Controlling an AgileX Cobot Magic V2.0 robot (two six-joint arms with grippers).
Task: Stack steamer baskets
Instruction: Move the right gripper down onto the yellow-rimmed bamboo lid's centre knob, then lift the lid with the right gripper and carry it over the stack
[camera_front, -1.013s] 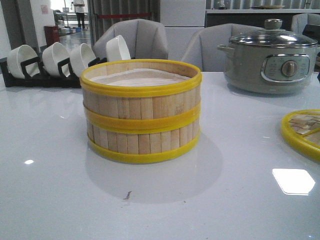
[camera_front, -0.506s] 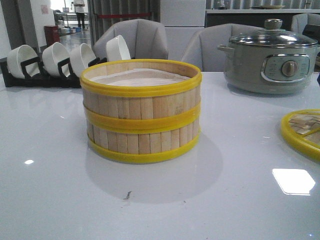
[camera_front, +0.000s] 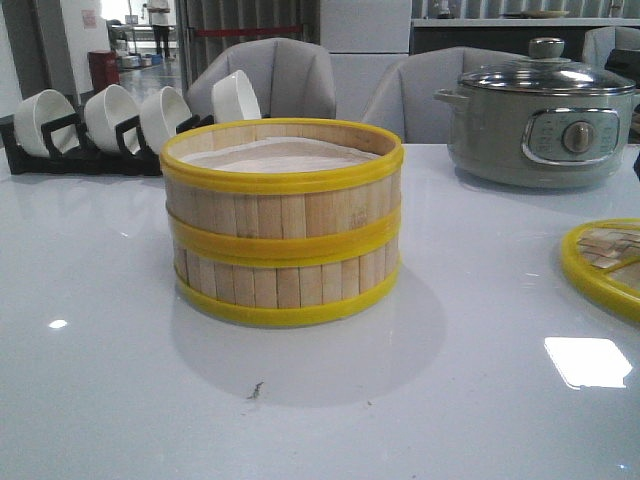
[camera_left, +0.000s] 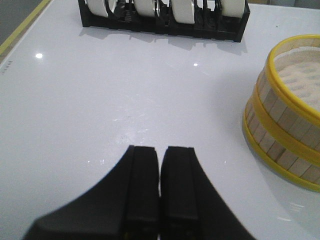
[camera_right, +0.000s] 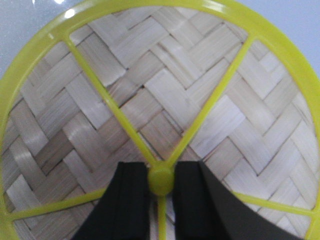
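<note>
Two steamer baskets stand stacked at the table's middle, the upper basket (camera_front: 282, 195) squarely on the lower basket (camera_front: 285, 282), with a pale liner showing inside the top one. The left wrist view shows the stack (camera_left: 285, 125) off to one side of my left gripper (camera_left: 160, 150), which is shut on nothing over bare table. My right gripper (camera_right: 161, 172) sits over the flat woven lid (camera_right: 165, 85), its two fingers pressed against either side of the yellow knob (camera_right: 161, 180). Neither gripper shows in the front view.
The woven lid (camera_front: 605, 262) lies at the right edge of the table. A grey electric pot (camera_front: 545, 120) stands at the back right. A black rack of white bowls (camera_front: 100, 125) runs along the back left. Grey chairs stand behind the table.
The stacked baskets and the lid have not moved. A dark shape at the right edge of the front view has shifted slightly downward.
</note>
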